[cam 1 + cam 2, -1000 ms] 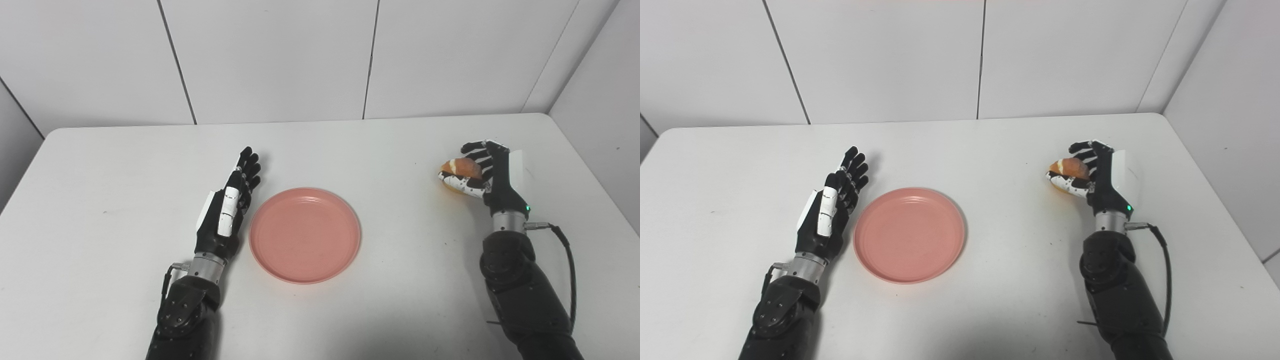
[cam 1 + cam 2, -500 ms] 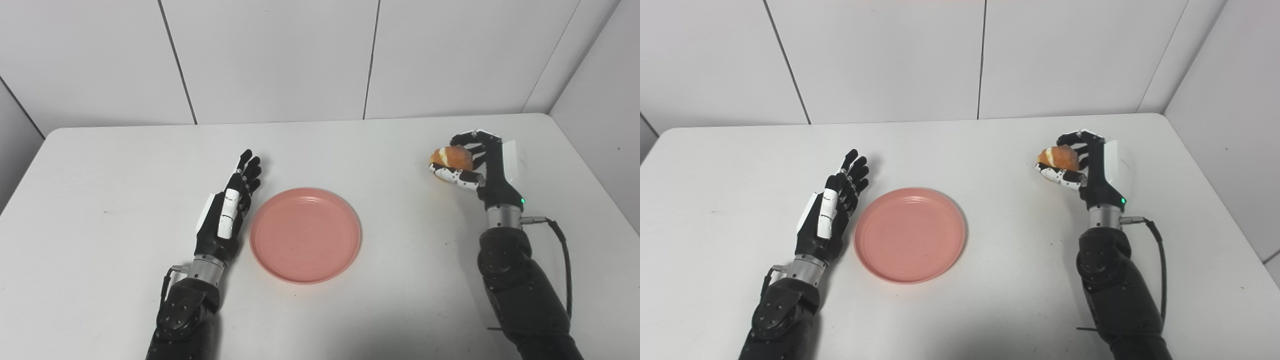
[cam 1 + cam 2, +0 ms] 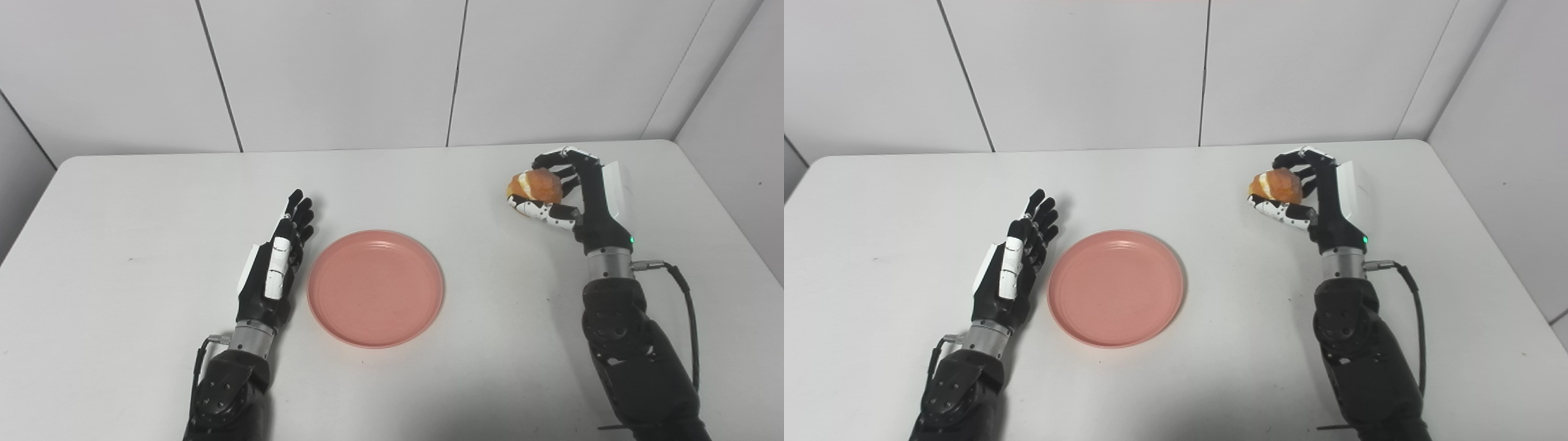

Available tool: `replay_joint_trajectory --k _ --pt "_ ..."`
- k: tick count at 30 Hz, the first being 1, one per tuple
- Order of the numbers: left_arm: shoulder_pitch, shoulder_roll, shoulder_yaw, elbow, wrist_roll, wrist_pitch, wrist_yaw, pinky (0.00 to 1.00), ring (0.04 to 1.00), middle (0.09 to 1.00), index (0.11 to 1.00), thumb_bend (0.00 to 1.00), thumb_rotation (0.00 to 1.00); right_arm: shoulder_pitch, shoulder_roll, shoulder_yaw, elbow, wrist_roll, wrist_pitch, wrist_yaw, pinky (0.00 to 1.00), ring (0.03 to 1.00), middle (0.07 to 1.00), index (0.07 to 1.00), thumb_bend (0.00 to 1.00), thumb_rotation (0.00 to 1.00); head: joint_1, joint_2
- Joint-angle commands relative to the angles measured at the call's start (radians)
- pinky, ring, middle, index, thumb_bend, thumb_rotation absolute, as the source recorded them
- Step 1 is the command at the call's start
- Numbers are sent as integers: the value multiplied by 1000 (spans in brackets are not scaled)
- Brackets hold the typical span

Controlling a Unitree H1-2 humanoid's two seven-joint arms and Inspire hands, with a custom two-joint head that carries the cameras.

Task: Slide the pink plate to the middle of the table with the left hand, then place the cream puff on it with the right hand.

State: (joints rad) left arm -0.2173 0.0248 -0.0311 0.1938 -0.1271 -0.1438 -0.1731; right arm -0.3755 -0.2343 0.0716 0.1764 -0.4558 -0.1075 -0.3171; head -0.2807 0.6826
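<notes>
The pink plate (image 3: 375, 288) lies flat and bare near the middle of the white table (image 3: 122, 202), nothing on it; the left hand (image 3: 272, 269) rests just beside the plate's left rim, edge-on with the fingers (image 3: 298, 211) stretched straight and close together toward the far wall, holding nothing; whether it actually touches the rim is hard to tell from either eye view, though a thin strip of table seems to show between them; the right hand (image 3: 572, 190) is raised over the right part of the table, well apart from the plate, with its fingers curled over the top of the cream puff (image 3: 536, 185) and its thumb under it, so the golden pastry with its pale cream seam is clasped clear of the tabletop; a black cable (image 3: 683, 306) loops out from the right wrist along the forearm; behind the table stands a plain panelled wall (image 3: 343, 73).
</notes>
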Motion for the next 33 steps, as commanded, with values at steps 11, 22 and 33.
replay_joint_trajectory --k 11,22,33 --pt "86 -51 -22 15 45 33 50 1000 994 982 991 642 1000 -1 23 23 -94 23 -72 75 355 462 537 479 494 0 80 -2" --pt "84 -86 -26 23 56 26 75 1000 996 986 1000 594 1000 25 39 69 -110 32 -112 138 349 452 546 481 493 0 147 -9" --pt "86 -92 -39 21 85 39 89 1000 992 987 1000 599 1000 50 66 100 -157 42 -103 204 351 454 544 481 493 0 162 -7"
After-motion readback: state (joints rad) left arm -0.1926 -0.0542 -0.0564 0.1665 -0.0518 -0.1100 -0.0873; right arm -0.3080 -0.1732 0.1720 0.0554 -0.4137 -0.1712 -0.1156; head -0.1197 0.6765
